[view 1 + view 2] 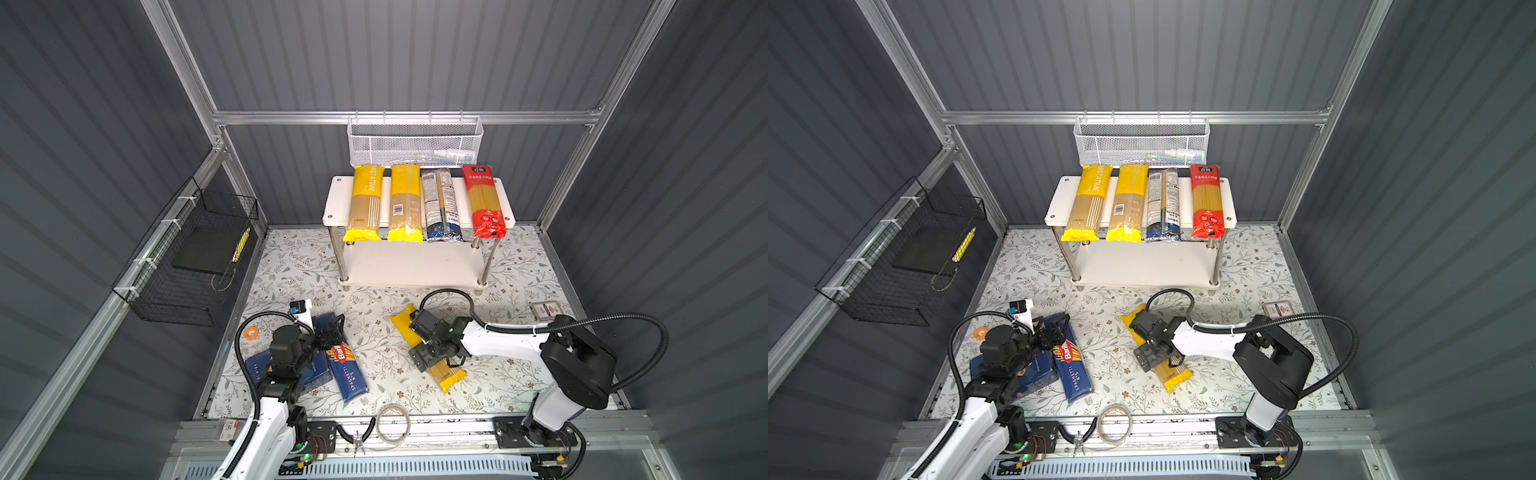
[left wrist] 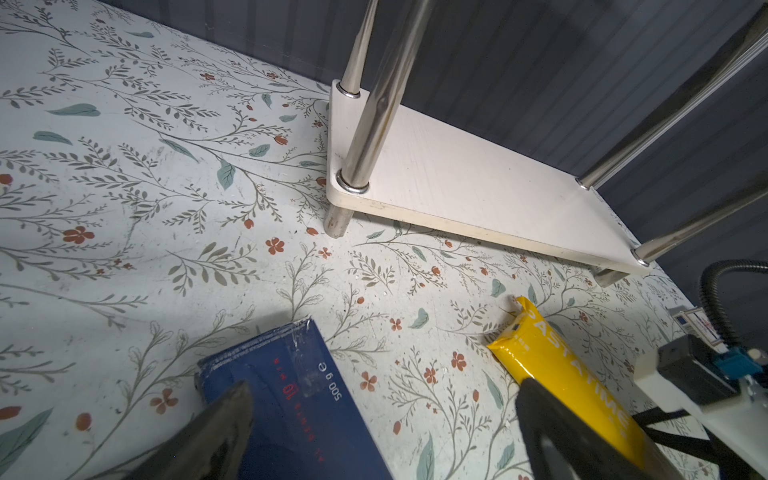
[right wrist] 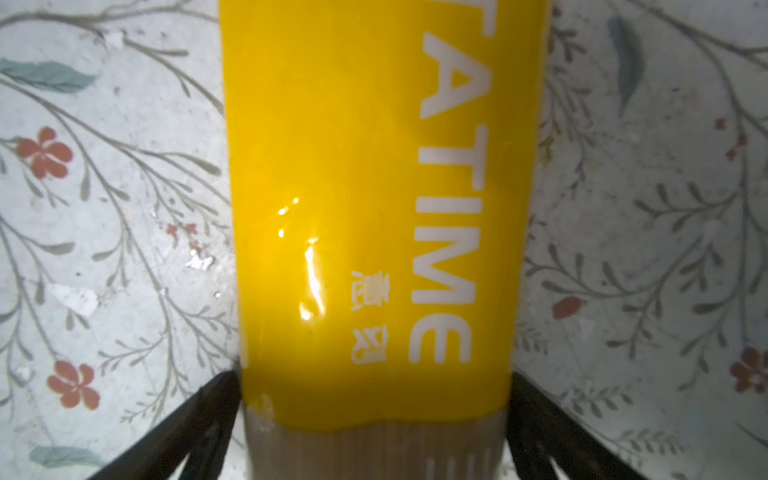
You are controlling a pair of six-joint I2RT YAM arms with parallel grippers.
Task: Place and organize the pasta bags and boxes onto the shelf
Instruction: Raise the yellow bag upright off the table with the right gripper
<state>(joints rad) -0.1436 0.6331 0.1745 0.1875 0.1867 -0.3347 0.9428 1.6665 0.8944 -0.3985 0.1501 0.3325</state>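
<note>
The right hand (image 3: 374,376) stands wide open, fingers (image 3: 199,415) flanking the PASTATIME bag (image 3: 332,166). The left hand (image 2: 384,388) hangs open above the Barilla SPAGHETTI box (image 1: 351,380).

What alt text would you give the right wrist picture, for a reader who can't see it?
A yellow PASTATIME bag lies flat on a floral mat, filling the middle of the close-up. Two black fingers stand open, one at each side of the bag, where its yellow gives way to a clear window of spaghetti.
</note>
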